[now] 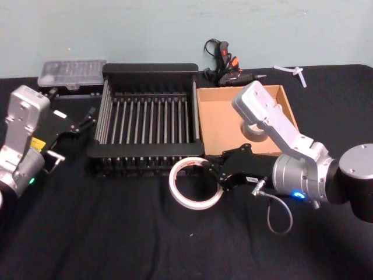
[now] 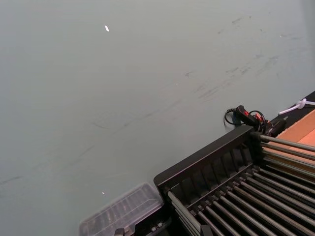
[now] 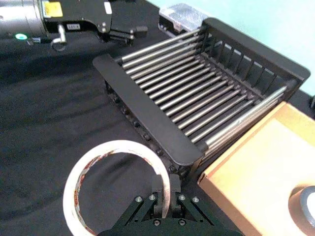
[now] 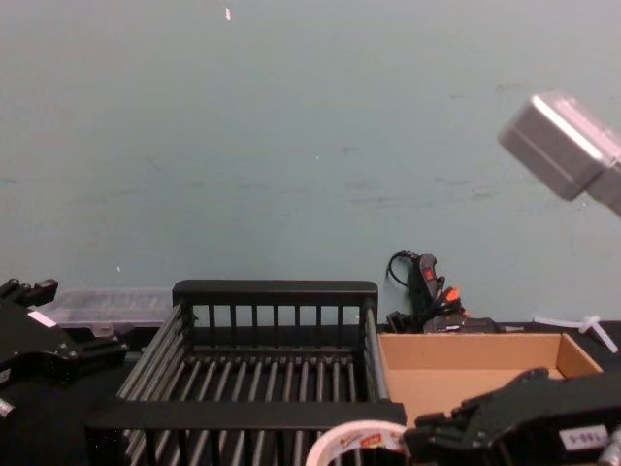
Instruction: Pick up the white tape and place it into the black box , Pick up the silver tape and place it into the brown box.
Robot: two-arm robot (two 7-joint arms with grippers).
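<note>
The white tape (image 1: 192,205) is a thin ring, held tilted just in front of the front right corner of the black box (image 1: 150,67). My right gripper (image 1: 214,174) is shut on the ring's right side, and in the right wrist view its fingers (image 3: 173,186) pinch the white tape (image 3: 115,145) band. The brown box (image 1: 221,116) stands right of the crate. The silver tape (image 1: 252,130) lies inside it, partly hidden behind my right arm, and the silver tape (image 3: 306,206) also sits at the edge of the right wrist view. My left gripper (image 1: 86,119) is parked open left of the crate.
A clear plastic case (image 1: 71,72) lies behind the crate's left corner. A black and orange glue gun (image 1: 224,63) with its cable sits behind the brown box. A white plastic piece (image 1: 294,72) lies at the back right. Black cloth covers the table.
</note>
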